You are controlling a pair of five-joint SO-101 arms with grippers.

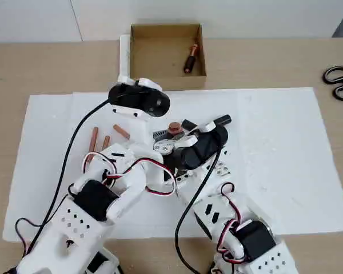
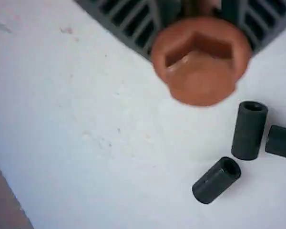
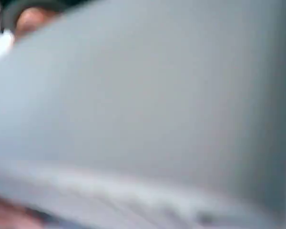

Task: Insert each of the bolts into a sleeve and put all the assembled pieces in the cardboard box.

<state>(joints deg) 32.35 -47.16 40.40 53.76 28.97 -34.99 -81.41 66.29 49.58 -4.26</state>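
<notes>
Copper-coloured bolt point(image 2: 200, 67), hex-socket head turned toward the left wrist camera, pinched by its shank between the grey ribbed fingers point(image 2: 126, 19) of the left gripper point(image 1: 169, 133). Held over the white sheet point(image 1: 274, 160) near the middle of the wooden table point(image 1: 46, 63).

On the sheet close to the bolt head, three black sleeves point(image 2: 249, 130). Two close together, almost touching. The third point(image 2: 216, 180) lying on its side near them, bore open toward the camera.

Right gripper point(image 1: 208, 140), black-bodied, just beside the bolt in the high view, facing the left one. Open or closed there: impossible to tell. Black cylinder point(image 1: 222, 120) jutting past its far end; gripped or not, cannot tell either.

Toward the left of the high view, three loose bolts point(image 1: 106, 141), bare, lying near one another on the sheet.

At the sheet's far edge, cardboard box point(image 1: 154, 54), open-topped. Holds one assembled piece point(image 1: 191, 57) against its right wall: a copper bolt seated in a black sleeve.

Scissors point(image 1: 340, 81) on the bare wood at the right edge, well apart from the rest.
</notes>
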